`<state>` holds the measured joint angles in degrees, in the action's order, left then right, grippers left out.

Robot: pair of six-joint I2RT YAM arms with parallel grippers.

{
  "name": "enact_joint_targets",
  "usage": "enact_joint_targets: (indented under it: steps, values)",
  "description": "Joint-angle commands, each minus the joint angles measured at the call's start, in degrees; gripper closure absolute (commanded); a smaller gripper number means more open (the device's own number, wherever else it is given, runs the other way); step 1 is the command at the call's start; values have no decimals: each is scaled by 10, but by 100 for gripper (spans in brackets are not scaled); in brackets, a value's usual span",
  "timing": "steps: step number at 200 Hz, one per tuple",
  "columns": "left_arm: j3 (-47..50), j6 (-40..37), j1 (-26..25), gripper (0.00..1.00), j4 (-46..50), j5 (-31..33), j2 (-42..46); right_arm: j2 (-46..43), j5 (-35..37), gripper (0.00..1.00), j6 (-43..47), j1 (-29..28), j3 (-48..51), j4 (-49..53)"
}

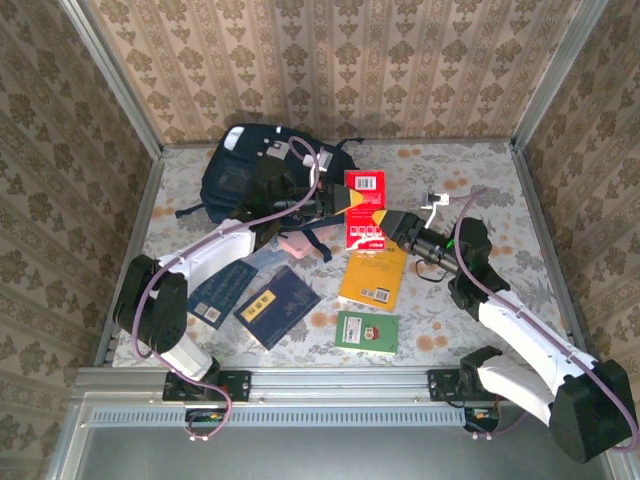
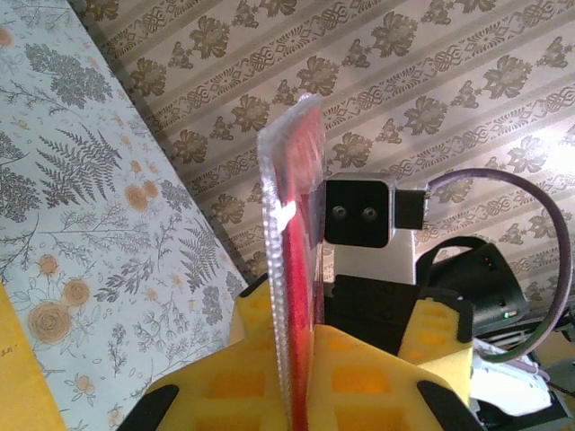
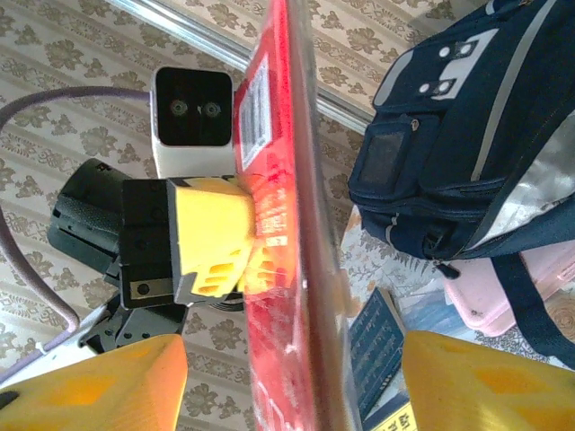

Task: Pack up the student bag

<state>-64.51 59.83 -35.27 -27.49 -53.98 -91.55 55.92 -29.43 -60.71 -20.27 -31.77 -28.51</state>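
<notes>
- Top external: student bag [image 1: 240, 170] lies upper left of centre; red packet [image 1: 365, 208] sits mid-frame.
- Grip: left gripper [image 1: 338, 200] clamps the red packet; right gripper [image 1: 397, 225] released, jaws apart.
- Advice: close right gripper on the packet, then open left gripper and let right arm take it.

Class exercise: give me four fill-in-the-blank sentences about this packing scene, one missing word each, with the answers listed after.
1. The left gripper is shut on the ___ packet.
2. The right gripper is ___, its fingers standing clear of the packet on either side.
3. The bag lies on the ___ half of the table.
4. The case beside the bag is ___.

Missing words: red; open; left; pink.
</notes>
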Motion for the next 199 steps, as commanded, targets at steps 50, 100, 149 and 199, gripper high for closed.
enact_joint_targets:
  steps: [50,100,149,199]
  values:
    - [-25,-33,-23,91,27,-7,10,34,-3,77,3,-3,-25,-42]
    - [-68,-142,-1,37,192,-1,15,-21,37,97,46,6,-12,42]
    - [-238,-327,87,31,515,155,-60,-55,122,99,127,11,-25,223]
    - [-455,-369,158,35,605,223,-246,-39,125,100,147,13,-16,232]
